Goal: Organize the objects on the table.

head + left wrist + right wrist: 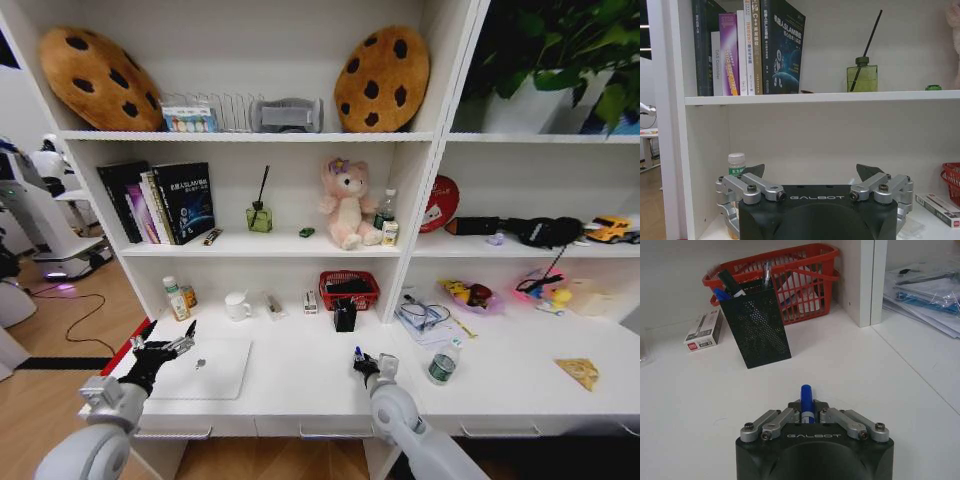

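The right gripper (807, 412) clamps a blue pen (806, 401), with the black mesh holder (757, 325) at its eleven o'clock. The left gripper (812, 173) hangs spread wide, seemingly above the silver laptop (203, 367).

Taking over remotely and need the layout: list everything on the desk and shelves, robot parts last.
laptop: 1, silver, desk left, closed
pen: 1, blue, in right gripper
pen holder: 1, black mesh, before basket
basket: 1, red, desk back
bottle: 1, clear with green label, desk right of centre
wedge: 1, yellow, desk far right
mug: 1, white, desk back
bear: 1, pink, middle shelf
books: several, middle shelf left
cookie cushions: 2, brown, top shelf
left gripper: open, over the laptop's left edge
right gripper: shut on pen, desk centre
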